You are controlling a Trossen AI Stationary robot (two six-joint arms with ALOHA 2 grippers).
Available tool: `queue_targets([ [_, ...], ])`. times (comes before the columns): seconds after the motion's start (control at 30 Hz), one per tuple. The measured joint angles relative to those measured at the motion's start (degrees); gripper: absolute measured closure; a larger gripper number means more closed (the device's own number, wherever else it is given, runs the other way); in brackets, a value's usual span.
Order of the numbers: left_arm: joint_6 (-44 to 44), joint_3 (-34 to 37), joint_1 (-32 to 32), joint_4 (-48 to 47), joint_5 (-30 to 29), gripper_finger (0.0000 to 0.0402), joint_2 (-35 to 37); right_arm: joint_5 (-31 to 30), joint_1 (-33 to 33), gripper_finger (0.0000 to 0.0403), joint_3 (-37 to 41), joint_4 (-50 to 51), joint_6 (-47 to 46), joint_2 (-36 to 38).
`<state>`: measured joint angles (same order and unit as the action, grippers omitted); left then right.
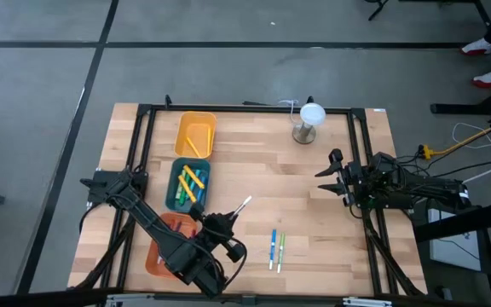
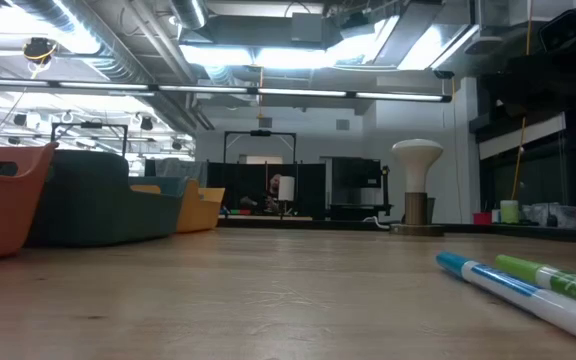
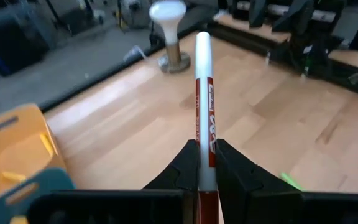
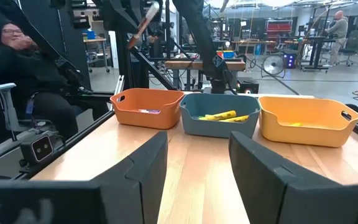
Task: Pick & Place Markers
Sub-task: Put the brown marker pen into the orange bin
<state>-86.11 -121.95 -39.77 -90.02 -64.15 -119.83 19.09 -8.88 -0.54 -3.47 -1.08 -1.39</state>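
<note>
Three trays are lined up: orange, teal, yellow. A white lamp is set at the table's far edge.

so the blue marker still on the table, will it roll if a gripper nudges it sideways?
Probably. The blue marker is a thin round stick lying flat on smooth bare wood, so a sideways push likely rolls it into the green marker close beside it. It looks stiff and light: the left gripper holds a similar red marker straight out, unbent.

The table is pale, matt wood with visible grain. The trays look like smooth plastic. The held marker is glossy white plastic.
</note>
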Motion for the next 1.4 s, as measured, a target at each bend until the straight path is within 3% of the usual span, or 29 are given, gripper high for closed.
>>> queue_targets([
  [0.2,3.2,0.0,0.2,0.0,5.7,0.0375,0.5,0.0,0.0,0.0233,0.0,0.0,0.0,0.0],
  [0.37,6.0,1.4,0.0,0.0,2.7,0.0375,4.9,0.0,0.0,0.0233,0.0,0.0,0.0,0.0],
  [0.53,3.9,9.2,0.2,0.1,2.2,0.0375,11.1,0.0,0.0,0.0233,0.0,0.0,0.0,0.0],
  [0.77,-8.2,27.9,0.1,0.0,4.0,0.0375,24.1,0.0,0.0,0.0233,0.0,0.0,0.0,0.0],
  [1.03,-31.5,46.0,-4.0,0.1,5.2,0.0375,38.1,0.0,0.0,0.0233,0.0,0.0,-0.1,0.0],
  [1.2,-41.4,50.4,-5.9,2.1,9.9,0.0375,39.6,0.0,0.0,0.0233,0.0,0.0,-0.1,0.0],
  [1.4,-39.7,50.5,-6.1,7.8,23.3,0.0375,38.4,0.0,0.0,0.0233,0.0,0.0,-0.1,0.0],
])
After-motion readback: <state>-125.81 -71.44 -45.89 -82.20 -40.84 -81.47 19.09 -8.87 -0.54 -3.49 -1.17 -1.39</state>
